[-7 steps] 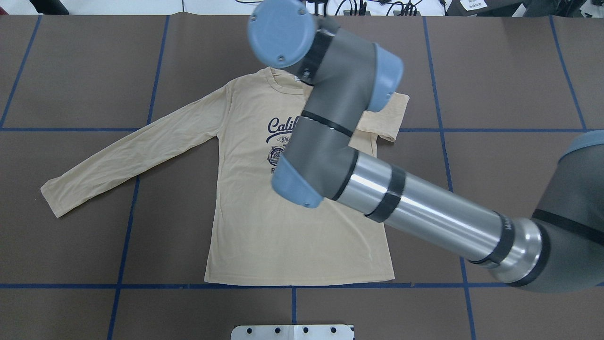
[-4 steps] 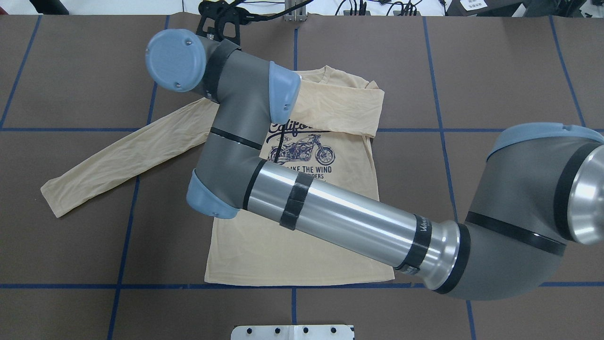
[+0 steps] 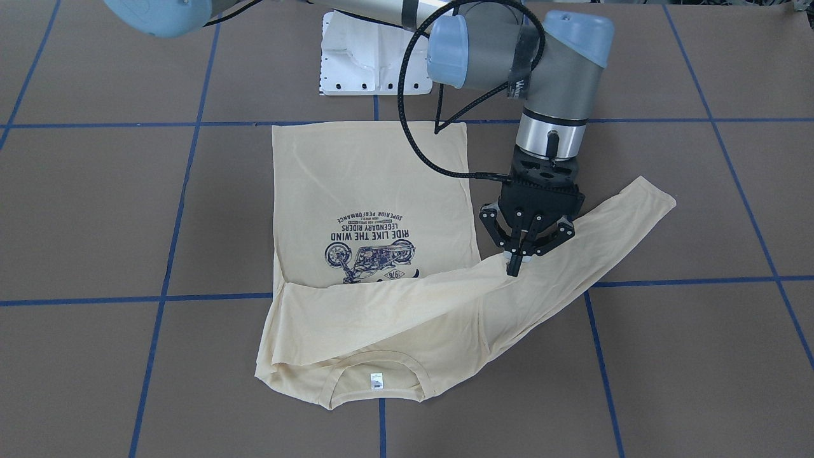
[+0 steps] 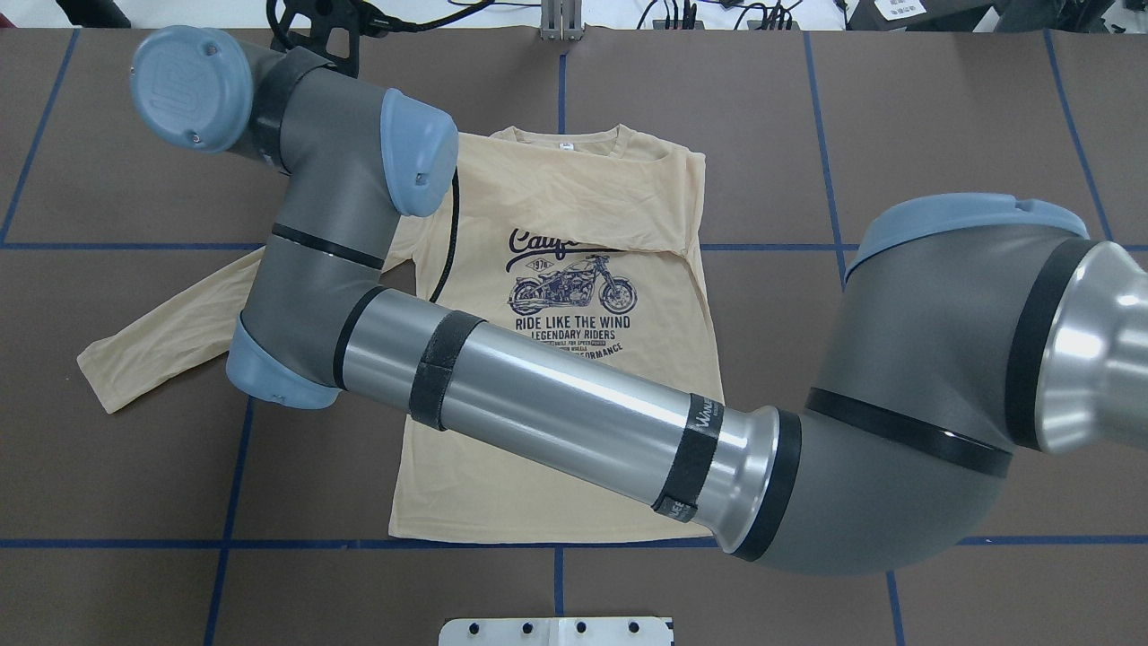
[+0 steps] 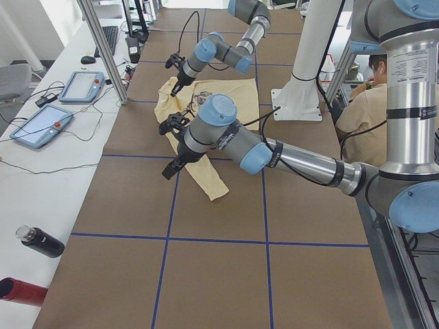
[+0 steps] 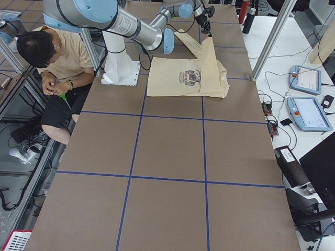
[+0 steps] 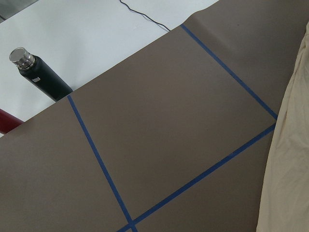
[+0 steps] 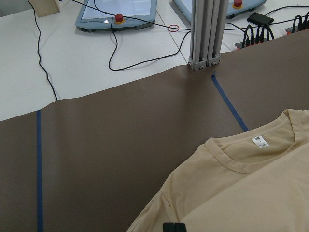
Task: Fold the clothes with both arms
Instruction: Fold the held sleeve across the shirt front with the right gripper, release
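Shows the T-shirt [image 4: 502,502] flat and print-up on the table [image 4: 942,117], collar toward 12 o'clock in the overhead view. Has one sleeve [image 3: 381,305] drawn across the chest, its cuff pinched between the closed fingers of the right gripper [image 3: 514,264] near the shirt's 10 o'clock shoulder. Leaves the other sleeve [image 4: 170,341] stretched toward 8 o'clock. Places the left gripper [image 5: 170,166] beside that sleeve in the left side view, wide open.
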Controlling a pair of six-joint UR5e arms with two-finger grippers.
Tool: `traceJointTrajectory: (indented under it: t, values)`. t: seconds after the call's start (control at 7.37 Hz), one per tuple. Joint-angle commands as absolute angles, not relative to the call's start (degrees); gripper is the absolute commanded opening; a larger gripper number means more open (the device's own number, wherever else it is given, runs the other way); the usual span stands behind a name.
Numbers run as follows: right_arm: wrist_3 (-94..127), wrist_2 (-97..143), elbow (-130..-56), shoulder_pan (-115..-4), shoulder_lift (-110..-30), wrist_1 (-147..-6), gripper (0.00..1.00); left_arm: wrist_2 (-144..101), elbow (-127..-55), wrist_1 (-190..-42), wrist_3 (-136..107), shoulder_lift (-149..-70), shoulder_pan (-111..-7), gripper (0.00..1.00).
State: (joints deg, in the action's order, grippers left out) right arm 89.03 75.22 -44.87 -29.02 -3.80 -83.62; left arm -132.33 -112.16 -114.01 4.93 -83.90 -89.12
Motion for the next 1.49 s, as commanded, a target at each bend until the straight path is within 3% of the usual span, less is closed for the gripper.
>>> traceJointTrajectory:
  t: [0.0, 0.54, 0.95, 1.22, 1.36]
  values:
    - [88.34, 77.25, -44.38, -30.66, -2.73, -83.41, 0.99, -132.36, -111.19, -114.26, 5.10, -83.94, -89.12, 1.00]
    - [77.39, 94.52, -47.26, -40.31, -5.60, -83.85, 1.00, -132.89, -110.83, -115.66, 5.01, -84.28, -87.81, 1.00]
    - [63.42, 109.56, -70.31, -49.45, -21.65, -92.59, 1.00, -132.37, -110.92, -120.47, -3.45, -85.25, -77.38, 1.00]
    - [52.26, 112.92, -92.18, -54.47, -42.34, -94.48, 1.00, -123.37, -110.92, -127.40, -17.17, -83.16, -67.47, 1.00]
    - [44.81, 116.16, -99.51, -58.41, -51.41, -94.40, 1.00, -119.31, -110.74, -132.05, -20.88, -80.19, -63.67, 1.00]
